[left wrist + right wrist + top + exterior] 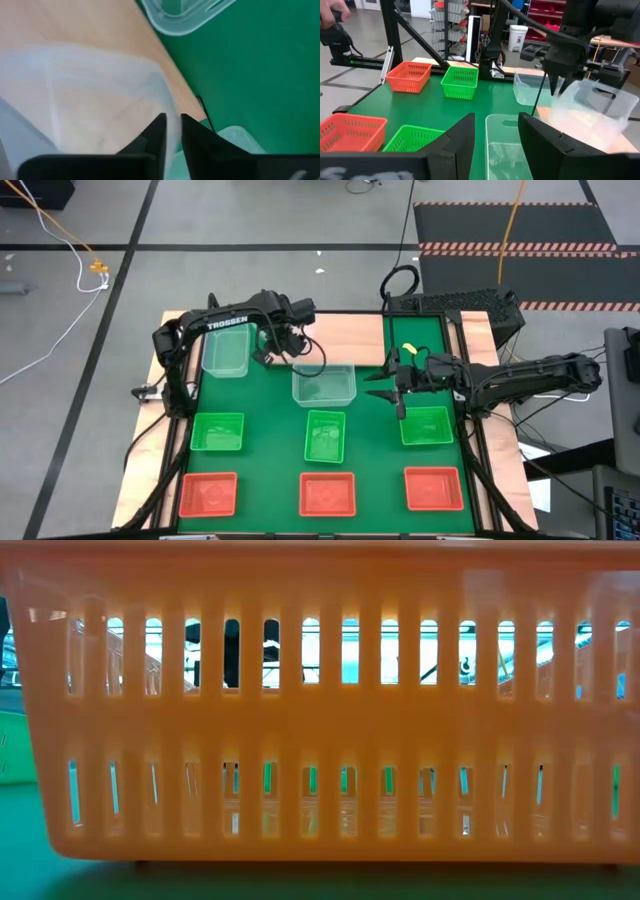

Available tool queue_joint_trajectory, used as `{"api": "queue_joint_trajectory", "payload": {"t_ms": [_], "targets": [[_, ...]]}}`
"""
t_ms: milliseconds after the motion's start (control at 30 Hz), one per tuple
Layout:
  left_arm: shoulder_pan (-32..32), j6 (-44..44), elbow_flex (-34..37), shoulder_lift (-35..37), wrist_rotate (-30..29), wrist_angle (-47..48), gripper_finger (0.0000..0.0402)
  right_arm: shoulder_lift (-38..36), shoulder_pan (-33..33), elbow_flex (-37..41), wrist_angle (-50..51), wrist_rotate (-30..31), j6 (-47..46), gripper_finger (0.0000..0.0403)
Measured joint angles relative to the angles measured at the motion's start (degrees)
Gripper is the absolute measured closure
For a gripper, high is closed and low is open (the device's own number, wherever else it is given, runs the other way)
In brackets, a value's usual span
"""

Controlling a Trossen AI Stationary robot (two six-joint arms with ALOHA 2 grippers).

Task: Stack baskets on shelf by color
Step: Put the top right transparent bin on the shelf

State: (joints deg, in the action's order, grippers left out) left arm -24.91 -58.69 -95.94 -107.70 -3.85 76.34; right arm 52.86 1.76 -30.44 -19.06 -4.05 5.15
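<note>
Three clear baskets were seen: one [226, 352] on the shelf [345, 332], its rim pinched between the left end effector [268, 352] fingers, one [324, 385] just beside the shelf, one at the mat's back left corner. Right end effector [397, 383] was held apart nearby. Letting go early could've tipped the basket off.

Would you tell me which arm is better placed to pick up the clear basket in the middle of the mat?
The right: its open gripper hovers just beside that clear basket, while the left gripper is occupied with another clear basket on the shelf.
</note>
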Motion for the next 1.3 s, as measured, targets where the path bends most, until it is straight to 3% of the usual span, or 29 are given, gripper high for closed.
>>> {"api": "queue_joint_trajectory", "payload": {"t_ms": [233, 367, 633, 867, 1000, 1300], "targets": [[0.0, 3.2, 0.0, 0.0, -0.2, -0.1, 0.0258, 0.0, 0.0, 0.0, 0.0, 0.0, 0.0, 0.0259], [0.0, 11.0, 0.0, 0.0, -0.2, -3.2, 0.0234, 0.0, 0.0, 0.0, -0.1, 0.0, 0.0, 0.0259], [-1.0, 24.3, 0.0, 5.4, 0.7, -10.2, 0.0247, 0.0, 0.0, 0.0, -0.7, 5.6, -1.5, 0.0259], [-2.2, 49.3, -0.1, 10.1, 0.8, -21.5, 0.024, 0.0, 1.1, 0.0, -6.8, 9.5, -2.8, 0.0259], [-1.4, 52.2, 2.1, 8.5, 0.8, -26.5, 0.0237, -1.4, 3.0, -1.2, -7.7, 13.2, -2.9, 0.0259], [-0.9, 57.8, 10.8, 5.9, -1.3, -35.8, 0.0241, -3.9, 10.4, -3.9, -7.3, 13.3, -2.5, 0.0259]]}}
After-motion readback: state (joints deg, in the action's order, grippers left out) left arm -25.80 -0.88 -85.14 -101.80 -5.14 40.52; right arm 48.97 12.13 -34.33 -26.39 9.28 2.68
